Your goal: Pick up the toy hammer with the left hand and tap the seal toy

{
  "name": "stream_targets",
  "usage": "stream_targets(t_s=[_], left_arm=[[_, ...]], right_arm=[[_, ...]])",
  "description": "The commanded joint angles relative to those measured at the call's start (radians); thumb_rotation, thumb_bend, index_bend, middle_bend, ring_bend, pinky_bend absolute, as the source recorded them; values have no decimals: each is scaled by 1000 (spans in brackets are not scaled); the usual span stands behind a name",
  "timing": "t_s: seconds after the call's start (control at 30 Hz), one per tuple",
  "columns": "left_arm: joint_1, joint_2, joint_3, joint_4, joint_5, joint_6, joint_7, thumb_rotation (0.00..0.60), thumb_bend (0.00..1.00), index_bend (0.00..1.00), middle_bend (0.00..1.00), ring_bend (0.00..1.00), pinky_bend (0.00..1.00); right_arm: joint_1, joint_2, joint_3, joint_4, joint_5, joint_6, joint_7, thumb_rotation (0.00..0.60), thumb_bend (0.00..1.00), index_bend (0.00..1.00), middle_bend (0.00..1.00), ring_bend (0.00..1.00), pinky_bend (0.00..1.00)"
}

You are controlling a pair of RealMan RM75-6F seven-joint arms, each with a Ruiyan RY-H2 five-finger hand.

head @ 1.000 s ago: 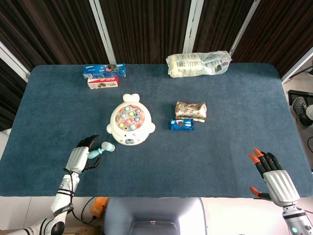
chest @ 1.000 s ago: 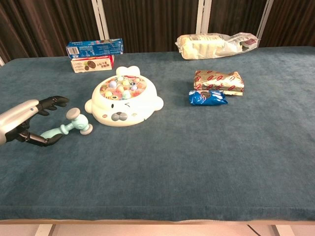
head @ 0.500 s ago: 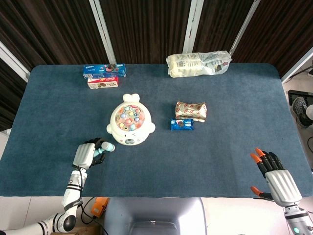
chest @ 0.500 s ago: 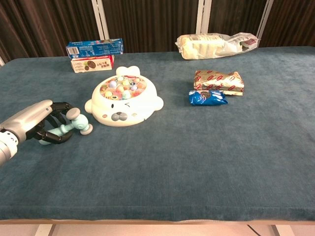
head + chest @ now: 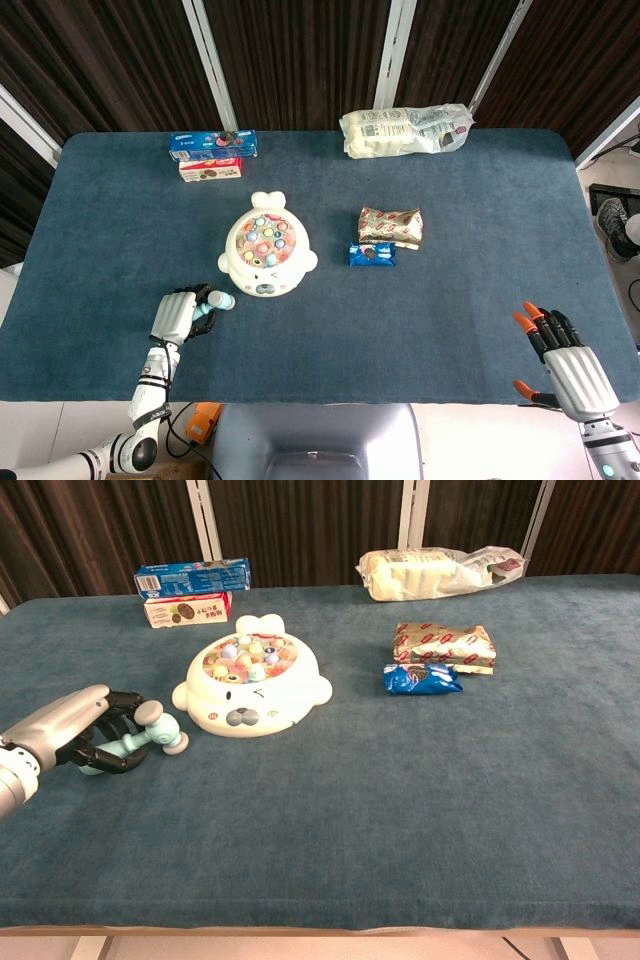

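**My left hand around the hammer handle**

The toy hammer [image 5: 140, 740] is small and pale mint green, with a short handle and a grey-capped head lying crosswise at its end. It lies on the blue table [image 5: 450, 320] well back from the front edge, toward the left side. My left hand [image 5: 85, 737] has its dark fingers wrapped around the handle — the head sticks out toward the seal toy [image 5: 250, 678] and stays just beside it, not touching.

The seal toy is cream-white and round, with a small face at the front. Its top is a shallow tray with many colored pegs in it — pink, blue, yellow, green.

My right hand [image 5: 563, 353] is at the front right corner, holding nothing, the orange-tipped fingers spread apart.
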Motion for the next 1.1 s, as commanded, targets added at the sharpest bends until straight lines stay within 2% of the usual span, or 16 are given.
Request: stream_targets(t_s=[0.03, 0.67, 1.1], left_arm=[[-1, 2, 2, 2, -5, -4, 5, 600, 412, 404, 412, 402, 373], [-2, 4, 7, 8, -11, -2, -1, 600, 457, 446, 429, 418, 375], [-2, -1, 10, 24, -11, -3, -13, 600, 551, 500, 484, 465, 398]], right_arm=[[0, -1, 1, 0, 1, 0, -1, 600, 320, 0, 0, 0, 0], [0, -1, -1, -1, 3, -2, -8, 600, 321, 0, 0, 0, 0], [0, -1, -2, 0, 3, -3, -10, 600, 320, 0, 0, 0, 0]])
